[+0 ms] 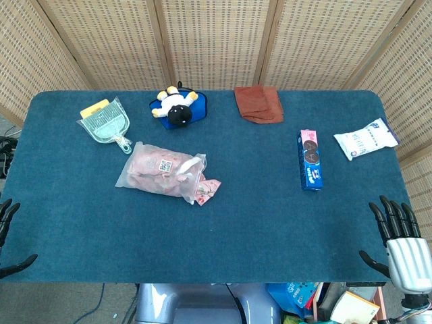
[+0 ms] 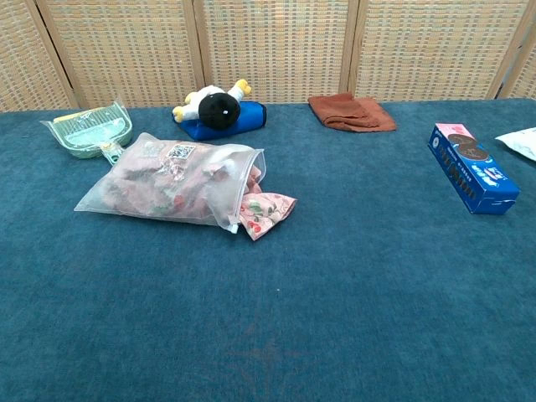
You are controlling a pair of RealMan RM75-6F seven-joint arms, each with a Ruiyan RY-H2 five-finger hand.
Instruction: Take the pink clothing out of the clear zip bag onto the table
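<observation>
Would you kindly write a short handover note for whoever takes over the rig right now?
Left hand: open, at the table's near left edge, holding nothing.
Right hand: open, fingers apart, at the near right edge, holding nothing.
Zip bag lies left of centre, mouth towards the right. Pink clothing is mostly inside; one corner pokes out onto the table.
Done: nothing gripped yet.
Left: hold the bag, pull the clothing fully out and lay it on the table.
</observation>
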